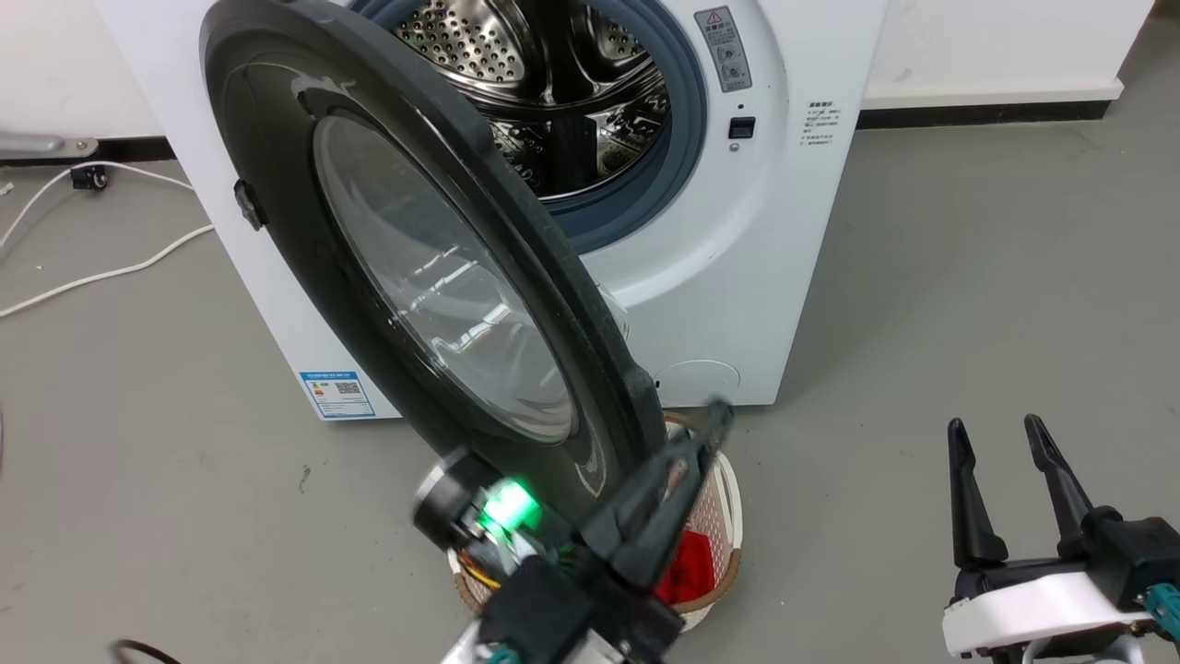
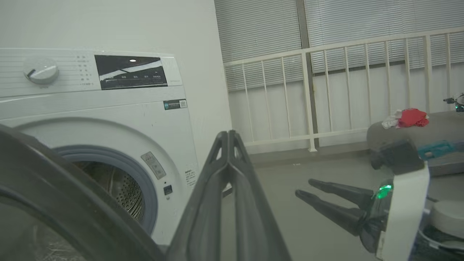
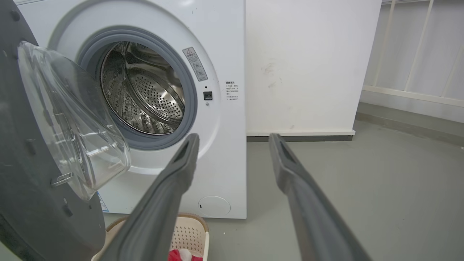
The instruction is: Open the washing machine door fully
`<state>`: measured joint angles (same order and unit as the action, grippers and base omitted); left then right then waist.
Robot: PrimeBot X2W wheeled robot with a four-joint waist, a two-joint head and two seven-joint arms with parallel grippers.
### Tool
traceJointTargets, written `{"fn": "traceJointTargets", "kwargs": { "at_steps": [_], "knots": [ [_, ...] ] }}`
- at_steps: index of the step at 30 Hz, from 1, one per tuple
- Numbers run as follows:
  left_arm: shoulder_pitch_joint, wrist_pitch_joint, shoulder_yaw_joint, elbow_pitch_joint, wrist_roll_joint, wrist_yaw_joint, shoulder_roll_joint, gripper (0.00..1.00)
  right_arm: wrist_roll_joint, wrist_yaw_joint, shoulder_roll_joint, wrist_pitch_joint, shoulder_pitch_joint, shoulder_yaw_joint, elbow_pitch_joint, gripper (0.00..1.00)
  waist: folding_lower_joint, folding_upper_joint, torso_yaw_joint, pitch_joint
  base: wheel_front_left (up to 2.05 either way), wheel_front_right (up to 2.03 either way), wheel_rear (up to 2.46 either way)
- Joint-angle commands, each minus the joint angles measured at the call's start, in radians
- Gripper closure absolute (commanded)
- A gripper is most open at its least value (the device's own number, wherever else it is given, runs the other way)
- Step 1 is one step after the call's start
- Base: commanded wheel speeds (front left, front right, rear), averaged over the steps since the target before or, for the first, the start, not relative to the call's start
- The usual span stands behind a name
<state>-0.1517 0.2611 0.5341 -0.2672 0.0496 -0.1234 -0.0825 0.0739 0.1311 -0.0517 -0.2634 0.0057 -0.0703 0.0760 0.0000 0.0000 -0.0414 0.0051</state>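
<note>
The washing machine door (image 1: 277,138) is swung half open. By its lower edge the left gripper (image 1: 714,420) is pinched closed; the right gripper (image 1: 996,426) is held wide over open floor (image 1: 922,277).

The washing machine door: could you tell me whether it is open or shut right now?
Open. The washing machine door stands swung away, baring the steel drum; fully open, cannot tell.

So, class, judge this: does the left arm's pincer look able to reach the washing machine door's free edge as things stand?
Probably yes: the left pincer, shut, sits right beside the lower rim of the washing machine door, with nothing visible between them.
</note>
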Motion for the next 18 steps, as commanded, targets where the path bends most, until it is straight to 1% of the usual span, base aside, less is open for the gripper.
{"fn": "traceJointTargets", "kwargs": {
  "at_steps": [1, 4, 8, 11, 18],
  "knots": [
    [0.023, -0.013, 0.023, 0.052, 0.017, -0.004, -0.008, 1.0, 0.004, -0.001, 0.003, -0.002, 0.013, -0.002, 0.006, 0.0, 0.0, 0.0, 0.001, -0.001, 0.0, 0.0, 0.0],
    [0.054, -0.053, 0.047, 0.149, 0.044, -0.003, -0.022, 1.0, 0.009, -0.001, 0.003, -0.002, 0.016, -0.003, 0.01, 0.0, 0.0, 0.0, 0.002, 0.0, 0.0, 0.0, 0.0],
    [0.059, -0.09, 0.043, 0.242, 0.067, 0.0, -0.021, 1.0, 0.014, -0.001, 0.003, -0.002, 0.013, -0.001, 0.015, 0.0, 0.0, 0.0, 0.003, 0.005, 0.0, 0.0, 0.0],
    [0.031, -0.096, 0.041, 0.292, 0.081, 0.002, -0.01, 1.0, 0.017, -0.001, 0.003, -0.002, 0.01, 0.003, 0.022, 0.0, 0.0, 0.0, 0.004, 0.007, 0.0, 0.0, 0.0],
    [-0.068, -0.069, 0.052, 0.389, 0.105, 0.008, 0.017, 1.0, 0.023, -0.001, 0.003, -0.002, -0.004, 0.012, 0.037, 0.0, 0.0, 0.0, -0.008, 0.018, 0.0, 0.0, 0.0]
  ]
}}
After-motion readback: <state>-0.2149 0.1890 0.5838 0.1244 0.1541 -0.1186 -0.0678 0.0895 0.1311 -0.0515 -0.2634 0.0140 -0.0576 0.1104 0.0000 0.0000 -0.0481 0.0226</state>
